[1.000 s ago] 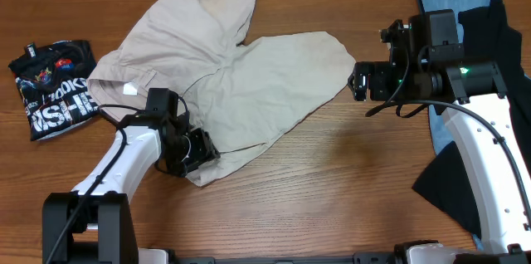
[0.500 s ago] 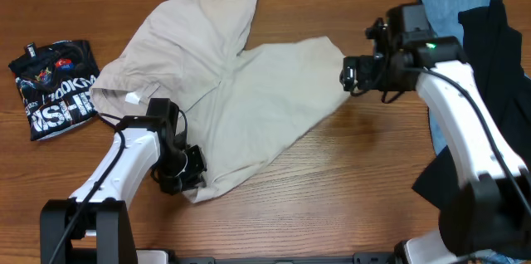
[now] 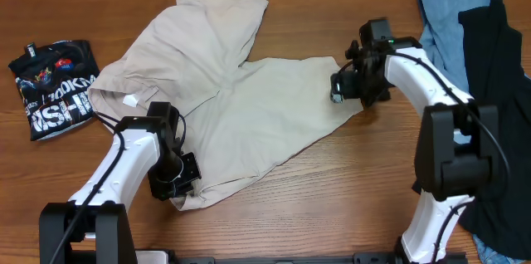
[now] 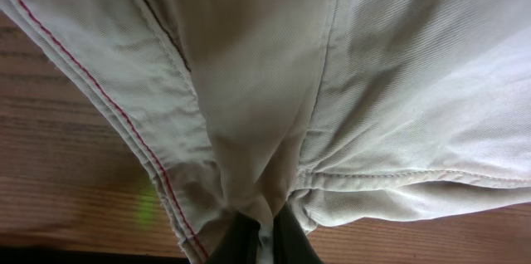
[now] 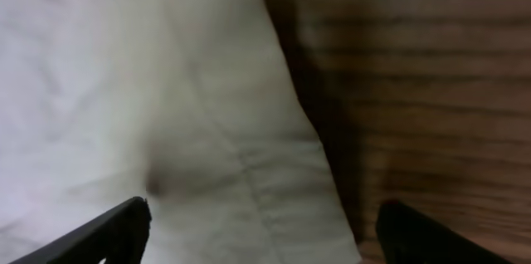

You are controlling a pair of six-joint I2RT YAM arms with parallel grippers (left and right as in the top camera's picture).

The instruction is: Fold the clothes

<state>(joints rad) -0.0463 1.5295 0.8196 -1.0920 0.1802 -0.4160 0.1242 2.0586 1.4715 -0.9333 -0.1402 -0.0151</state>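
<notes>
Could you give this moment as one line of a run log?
left gripper: shut on beige shorts, at their edge | right gripper: open, over shorts leg edge | fold: not started

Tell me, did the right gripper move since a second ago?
Yes. The right gripper came down to the beige shorts' leg edge.

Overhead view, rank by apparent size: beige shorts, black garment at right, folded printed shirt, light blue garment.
1. beige shorts.
2. black garment, partly out of frame.
3. printed shirt.
4. light blue garment, mostly covered by the black one, so the last two are unsure.
</notes>
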